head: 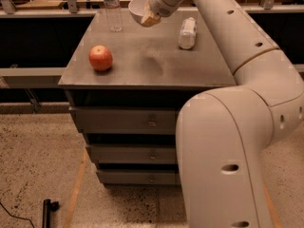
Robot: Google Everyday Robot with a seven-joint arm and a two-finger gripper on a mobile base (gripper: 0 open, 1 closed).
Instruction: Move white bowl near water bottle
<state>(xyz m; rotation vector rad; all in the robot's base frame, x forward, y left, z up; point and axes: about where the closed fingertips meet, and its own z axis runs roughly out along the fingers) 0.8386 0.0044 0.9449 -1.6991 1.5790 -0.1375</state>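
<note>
The white bowl [137,7] is held up off the grey tabletop [156,61] at the back, a little right of the water bottle [112,6]. The bottle is clear and slim and stands upright at the back left of the table. My gripper [150,18] is at the end of the white arm reaching over from the right; its tan fingertips are clamped on the bowl's right rim.
A red apple [100,58] sits at the table's front left. A short whitish container [187,33] lies on its side at the back right. The table has drawers below. A dark rail runs behind it. A black object [46,212] lies on the floor.
</note>
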